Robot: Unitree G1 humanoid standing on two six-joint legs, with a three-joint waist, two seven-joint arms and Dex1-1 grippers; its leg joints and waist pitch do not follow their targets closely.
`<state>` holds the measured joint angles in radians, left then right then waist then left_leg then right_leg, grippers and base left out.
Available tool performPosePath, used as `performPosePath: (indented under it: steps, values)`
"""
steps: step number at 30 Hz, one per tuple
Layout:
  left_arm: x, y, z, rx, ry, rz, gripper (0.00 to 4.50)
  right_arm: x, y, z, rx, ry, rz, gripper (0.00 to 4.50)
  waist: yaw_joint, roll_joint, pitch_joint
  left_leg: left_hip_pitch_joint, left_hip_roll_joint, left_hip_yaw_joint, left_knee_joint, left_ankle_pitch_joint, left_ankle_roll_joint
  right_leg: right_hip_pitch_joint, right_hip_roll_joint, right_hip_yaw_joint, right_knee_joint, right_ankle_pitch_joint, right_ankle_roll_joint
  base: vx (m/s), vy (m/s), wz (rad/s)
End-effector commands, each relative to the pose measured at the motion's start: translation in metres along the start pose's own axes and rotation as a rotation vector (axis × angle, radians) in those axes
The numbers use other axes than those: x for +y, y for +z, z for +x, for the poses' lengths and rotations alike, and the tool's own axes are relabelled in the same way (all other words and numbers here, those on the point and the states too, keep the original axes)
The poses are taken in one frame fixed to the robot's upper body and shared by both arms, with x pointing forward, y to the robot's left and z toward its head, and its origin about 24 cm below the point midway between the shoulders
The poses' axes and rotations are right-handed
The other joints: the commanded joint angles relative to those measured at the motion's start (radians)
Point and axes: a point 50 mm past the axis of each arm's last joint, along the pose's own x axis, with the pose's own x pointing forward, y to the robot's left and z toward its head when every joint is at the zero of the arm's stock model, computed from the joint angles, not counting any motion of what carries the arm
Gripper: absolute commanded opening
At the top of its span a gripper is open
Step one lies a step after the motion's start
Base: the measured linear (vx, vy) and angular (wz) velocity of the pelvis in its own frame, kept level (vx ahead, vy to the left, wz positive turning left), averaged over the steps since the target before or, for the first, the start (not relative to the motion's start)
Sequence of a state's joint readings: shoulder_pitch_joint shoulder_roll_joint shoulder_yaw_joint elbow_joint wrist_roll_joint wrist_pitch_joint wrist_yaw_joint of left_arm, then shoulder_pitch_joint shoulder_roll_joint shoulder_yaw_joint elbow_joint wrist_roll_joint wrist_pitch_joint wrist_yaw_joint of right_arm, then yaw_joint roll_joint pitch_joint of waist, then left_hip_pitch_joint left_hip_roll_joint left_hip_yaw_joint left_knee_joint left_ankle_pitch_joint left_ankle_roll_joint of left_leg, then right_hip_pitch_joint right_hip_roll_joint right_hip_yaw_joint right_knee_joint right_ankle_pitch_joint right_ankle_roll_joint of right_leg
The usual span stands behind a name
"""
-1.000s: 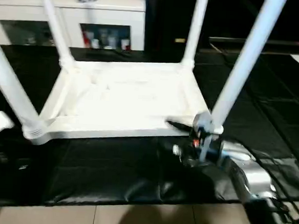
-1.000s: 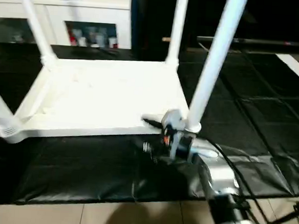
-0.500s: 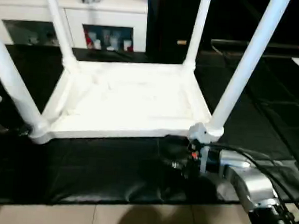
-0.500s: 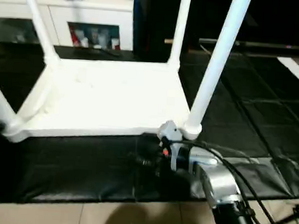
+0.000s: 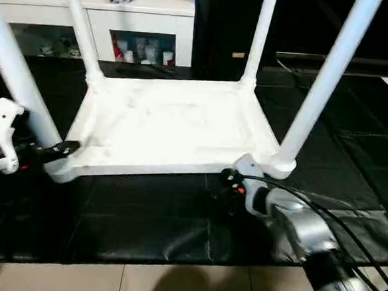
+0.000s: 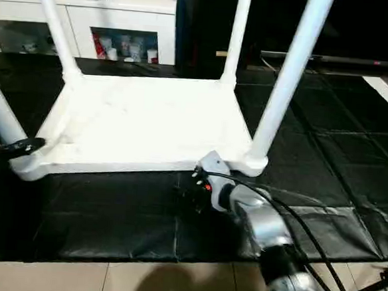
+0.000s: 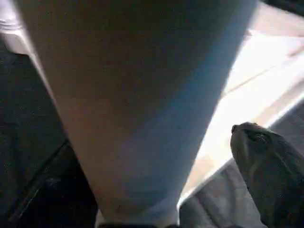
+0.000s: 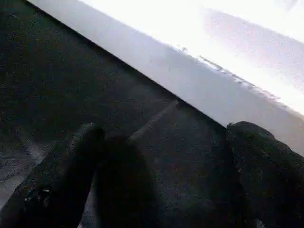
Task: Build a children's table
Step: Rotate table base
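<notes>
The children's table (image 5: 172, 124) lies upside down on a black mat, a white leg standing up from each corner socket. My left gripper (image 5: 55, 150) is open at the foot of the near-left leg (image 5: 16, 73). That leg stands between its fingers (image 7: 266, 175) in the left wrist view, and I cannot tell if they touch it. My right gripper (image 8: 161, 166) is open and empty, low over the mat just in front of the table top's near rim (image 8: 199, 80). It is left of the near-right leg (image 5: 321, 88).
A white cabinet (image 5: 157, 10) with glass doors stands behind the table. The black mat (image 5: 142, 222) ends at a tiled floor (image 5: 171, 284) in front. Black cables (image 5: 329, 208) trail along my right forearm.
My left gripper has come in from the left to the near-left leg. My right gripper has come down close to the near-right leg's socket. The camera shifted a little.
</notes>
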<state>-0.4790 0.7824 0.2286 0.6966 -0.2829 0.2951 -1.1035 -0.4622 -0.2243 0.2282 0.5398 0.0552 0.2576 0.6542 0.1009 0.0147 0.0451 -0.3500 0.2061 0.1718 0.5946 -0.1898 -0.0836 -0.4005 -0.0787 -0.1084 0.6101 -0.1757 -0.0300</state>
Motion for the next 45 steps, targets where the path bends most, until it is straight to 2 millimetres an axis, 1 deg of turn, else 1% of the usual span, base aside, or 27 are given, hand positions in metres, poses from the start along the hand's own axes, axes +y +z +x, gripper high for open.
performPosePath:
  steps: [1, 2, 3, 4, 6, 8, 9, 10, 11, 13, 14, 15, 16, 17, 19, 22, 24, 26, 28, 29, 31, 32, 34, 35, 38, 42, 45]
  values:
    - [-0.017, 0.002, 0.004, 0.030, -0.185, -0.006, 4.48, -0.008, 0.007, 0.005, -0.008, -0.069, -0.026, 4.50, -0.004, 0.023, -0.058, 0.013, 0.030, -0.012, -0.085, -0.291, -0.044, 0.043, -0.075, 0.066, -0.069, -0.246, -0.194, 0.000, 0.000, 0.00]
    - [-0.017, 0.002, 0.004, 0.030, -0.185, -0.006, 4.48, -0.008, 0.007, 0.005, -0.008, -0.069, -0.026, 4.50, -0.005, 0.022, -0.056, 0.010, 0.030, -0.011, -0.085, -0.292, -0.044, 0.045, -0.076, 0.066, -0.068, -0.251, -0.197, 0.000, 0.000, 0.00]
    - [-0.020, 0.000, 0.003, 0.047, -0.223, -0.009, 4.48, -0.009, 0.009, 0.007, -0.013, -0.080, -0.028, 4.50, -0.005, 0.026, -0.055, 0.013, 0.030, -0.009, -0.084, -0.304, -0.044, 0.041, -0.076, 0.067, -0.070, -0.261, -0.199, 0.000, 0.000, 0.00]
    - [-0.026, -0.001, 0.002, 0.069, -0.280, -0.019, 4.48, -0.010, 0.011, 0.009, -0.022, -0.093, -0.027, 4.50, -0.007, 0.024, -0.054, 0.009, 0.029, -0.009, -0.085, -0.303, -0.041, 0.044, -0.074, 0.066, -0.070, -0.265, -0.197, 0.000, 0.000, 0.00]
    - [-0.039, -0.003, 0.000, 0.093, -0.376, -0.037, 4.48, -0.011, 0.015, 0.012, -0.037, -0.107, -0.025, 4.50, -0.009, 0.023, -0.057, 0.010, 0.034, -0.011, -0.085, -0.300, -0.044, 0.046, -0.080, 0.069, -0.064, -0.258, -0.203, 0.000, 0.000, 0.00]
    - [-0.043, -0.003, -0.001, 0.099, -0.402, -0.043, 4.48, -0.012, 0.016, 0.013, -0.040, -0.111, -0.024, 4.50, -0.014, 0.021, -0.052, 0.008, 0.030, -0.007, -0.086, -0.297, -0.034, 0.045, -0.071, 0.068, -0.068, -0.261, -0.205, 0.000, 0.000, 0.00]
    - [-0.056, -0.004, 0.000, 0.115, -0.481, -0.051, 4.48, -0.012, 0.018, 0.015, -0.044, -0.113, -0.020, 4.50, -0.015, 0.014, -0.055, 0.008, 0.031, -0.006, -0.085, -0.289, -0.032, 0.047, -0.073, 0.069, -0.065, -0.258, -0.206, 0.000, 0.000, 0.00]
    - [-0.070, -0.005, 0.003, 0.135, -0.554, -0.050, 4.48, -0.013, 0.022, 0.018, -0.053, -0.117, -0.038, 4.50, -0.015, 0.015, -0.055, 0.008, 0.033, -0.008, -0.085, -0.285, -0.030, 0.046, -0.074, 0.069, -0.062, -0.258, -0.211, 0.000, 0.000, 0.00]
    - [-0.080, -0.007, 0.006, 0.145, -0.592, -0.047, 4.48, -0.011, 0.024, 0.020, -0.052, -0.094, -0.020, 4.50, -0.018, 0.015, -0.051, 0.007, 0.033, -0.007, -0.088, -0.291, -0.028, 0.045, -0.072, 0.069, -0.068, -0.281, -0.208, 0.000, 0.000, 0.00]
    - [-0.086, -0.008, 0.009, 0.151, -0.615, -0.043, 4.48, -0.010, 0.026, 0.021, -0.057, -0.077, 0.002, 4.50, -0.017, 0.014, -0.048, 0.009, 0.029, -0.003, -0.084, -0.293, -0.020, 0.042, -0.067, 0.070, -0.071, -0.301, -0.202, 0.000, 0.000, 0.00]
    - [-0.097, -0.008, 0.014, 0.150, -0.653, -0.035, 4.48, -0.008, 0.030, 0.024, -0.070, -0.062, 0.010, 4.50, -0.019, 0.010, -0.048, 0.006, 0.030, -0.004, -0.086, -0.287, -0.018, 0.046, -0.068, 0.071, -0.071, -0.310, -0.193, 0.000, 0.000, 0.00]
    - [-0.102, -0.008, 0.017, 0.148, -0.672, -0.035, 4.48, -0.007, 0.032, 0.025, -0.075, -0.057, 0.010, 4.50, -0.018, 0.012, -0.048, 0.007, 0.029, -0.005, -0.085, -0.286, -0.017, 0.045, -0.069, 0.071, -0.073, -0.330, -0.184, 0.000, 0.000, 0.00]
    - [-0.106, -0.008, 0.019, 0.146, -0.689, -0.035, 4.48, -0.007, 0.033, 0.026, -0.079, -0.052, 0.009, 4.50, -0.021, 0.010, -0.050, 0.007, 0.029, -0.004, -0.085, -0.282, -0.019, 0.046, -0.069, 0.071, -0.071, -0.327, -0.184, 0.000, 0.000, 0.00]
    - [-0.117, -0.005, 0.026, 0.128, -0.729, -0.029, 4.48, -0.005, 0.036, 0.029, -0.085, -0.052, 0.001, 4.50, -0.023, 0.012, -0.050, 0.006, 0.029, -0.005, -0.084, -0.275, -0.023, 0.046, -0.069, 0.071, -0.071, -0.321, -0.188, 0.000, 0.000, 0.00]
    - [-0.134, 0.000, 0.038, 0.087, -0.782, -0.030, 4.48, -0.001, 0.039, 0.033, -0.097, -0.040, -0.005, 4.50, -0.025, 0.011, -0.050, 0.008, 0.027, -0.004, -0.083, -0.266, -0.024, 0.045, -0.066, 0.072, -0.072, -0.302, -0.194, 0.000, 0.000, 0.00]
    - [-0.146, 0.004, 0.044, 0.063, -0.814, -0.039, 4.48, 0.001, 0.041, 0.036, -0.105, -0.030, -0.007, 4.50, -0.036, 0.008, -0.053, 0.001, 0.024, -0.005, -0.081, -0.249, -0.022, 0.052, -0.064, 0.070, -0.067, -0.271, -0.197, 0.000, 0.000, 0.00]
    - [-0.157, 0.008, 0.050, 0.032, -0.858, -0.045, 4.48, 0.004, 0.043, 0.039, -0.112, -0.018, -0.003, 4.50, -0.041, 0.006, -0.053, 0.001, 0.024, -0.004, -0.079, -0.241, -0.018, 0.052, -0.063, 0.070, -0.066, -0.263, -0.200, 0.000, 0.000, 0.00]
    - [-0.176, 0.015, 0.064, -0.023, -0.924, -0.047, 4.48, 0.012, 0.045, 0.044, -0.122, 0.006, -0.025, 4.50, -0.041, 0.008, -0.053, 0.003, 0.022, -0.002, -0.076, -0.235, -0.014, 0.051, -0.064, 0.071, -0.070, -0.261, -0.206, 0.000, 0.000, 0.00]
    - [-0.180, 0.018, 0.068, -0.036, -0.933, -0.053, 4.48, 0.014, 0.045, 0.046, -0.121, 0.013, -0.034, 4.50, -0.046, 0.003, -0.053, -0.002, 0.021, -0.004, -0.077, -0.228, -0.012, 0.056, -0.062, 0.069, -0.068, -0.264, -0.200, 0.000, 0.000, 0.00]
    - [-0.185, 0.021, 0.075, -0.060, -0.938, -0.062, 4.48, 0.018, 0.045, 0.048, -0.126, 0.020, -0.039, 4.50, -0.047, 0.003, -0.052, -0.002, 0.021, -0.004, -0.077, -0.230, -0.011, 0.056, -0.063, 0.069, -0.070, -0.271, -0.197, 0.000, 0.000, 0.00]
    - [-0.188, 0.023, 0.078, -0.069, -0.942, -0.067, 4.48, 0.019, 0.045, 0.049, -0.128, 0.024, -0.037, 4.50, -0.052, 0.000, -0.052, -0.003, 0.020, -0.004, -0.075, -0.229, -0.010, 0.057, -0.064, 0.069, -0.072, -0.283, -0.193, 0.000, 0.000, 0.00]
    - [-0.197, 0.026, 0.084, -0.090, -0.967, -0.080, 4.48, 0.022, 0.045, 0.052, -0.130, 0.037, -0.029, 4.50, -0.056, -0.001, -0.053, -0.005, 0.020, -0.004, -0.074, -0.220, -0.006, 0.058, -0.065, 0.069, -0.072, -0.281, -0.194, 0.000, 0.000, 0.00]
    - [-0.200, 0.027, 0.087, -0.095, -0.972, -0.085, 4.48, 0.023, 0.045, 0.052, -0.129, 0.042, -0.027, 4.50, -0.059, 0.000, -0.053, -0.005, 0.021, -0.004, -0.073, -0.217, -0.001, 0.057, -0.063, 0.068, -0.072, -0.275, -0.197, 0.000, 0.000, 0.00]
    - [-0.207, 0.030, 0.095, -0.109, -0.976, -0.093, 4.48, 0.025, 0.044, 0.053, -0.131, 0.051, -0.026, 4.50, -0.062, -0.001, -0.054, -0.004, 0.022, -0.002, -0.073, -0.216, 0.003, 0.057, -0.062, 0.069, -0.073, -0.271, -0.199, 0.000, 0.000, 0.00]
    - [-0.214, 0.031, 0.104, -0.107, -0.979, -0.078, 4.48, 0.024, 0.045, 0.054, -0.138, 0.043, -0.026, 4.50, -0.058, 0.002, -0.053, -0.001, 0.020, -0.003, -0.072, -0.221, 0.006, 0.055, -0.061, 0.067, -0.074, -0.274, -0.201, 0.000, 0.000, 0.00]
    - [-0.223, 0.038, 0.117, -0.141, -0.958, -0.062, 4.48, 0.023, 0.043, 0.054, -0.141, 0.032, -0.017, 4.50, -0.057, 0.001, -0.056, -0.002, 0.020, -0.001, -0.070, -0.207, 0.012, 0.057, -0.061, 0.068, -0.074, -0.241, -0.206, 0.000, 0.000, 0.00]
    - [-0.226, 0.046, 0.128, -0.195, -0.911, -0.059, 4.48, 0.020, 0.041, 0.053, -0.144, 0.002, -0.017, 4.50, -0.057, -0.003, -0.057, -0.002, 0.019, 0.000, -0.068, -0.197, 0.018, 0.058, -0.061, 0.067, -0.074, -0.231, -0.208, 0.000, 0.000, 0.00]
